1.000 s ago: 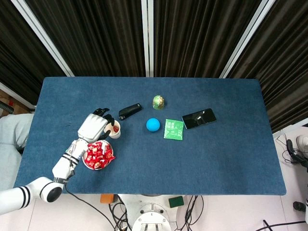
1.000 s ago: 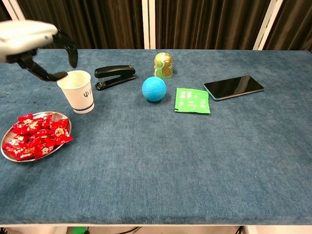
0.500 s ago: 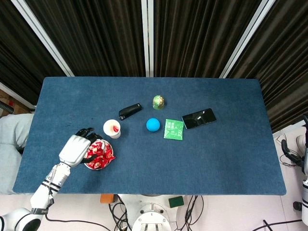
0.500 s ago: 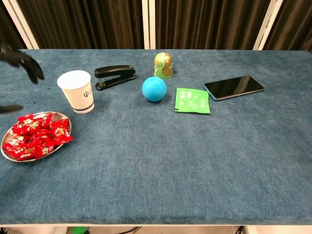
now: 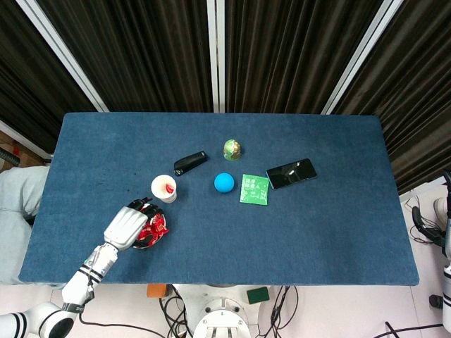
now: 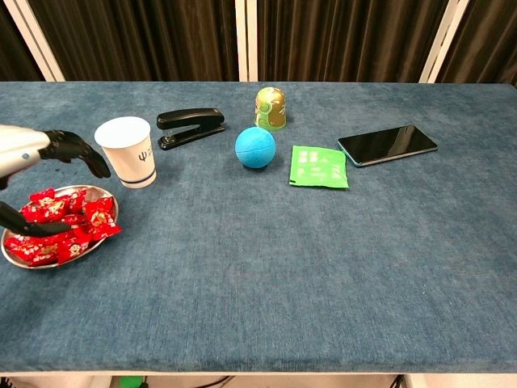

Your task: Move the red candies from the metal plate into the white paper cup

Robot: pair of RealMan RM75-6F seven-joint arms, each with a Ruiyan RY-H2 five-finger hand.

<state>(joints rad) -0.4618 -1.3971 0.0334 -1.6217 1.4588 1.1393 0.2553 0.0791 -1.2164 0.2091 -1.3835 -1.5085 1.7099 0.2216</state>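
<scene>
Left robot hand [image 5: 130,226] hovering over metal plate [image 6: 16,260] at lower left of head view, fingers [image 6: 77,149] spread apart, holding nothing. Red candies [image 6: 60,225] lying directly under robot hand, thumb reaching in among them. White paper cup [image 5: 164,188] standing just up-right of plate, near, one candy showing inside. Judgement: next move is closing down on candy. Right robot hand partly showing at right edge of head view.

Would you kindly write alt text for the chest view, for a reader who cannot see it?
The robot's left hand hovers, fingers spread, over a metal plate of red candies at the table's left edge, beside a white paper cup. Farther right on the blue table lie a black stapler, a blue ball, a green packet and a phone.
</scene>
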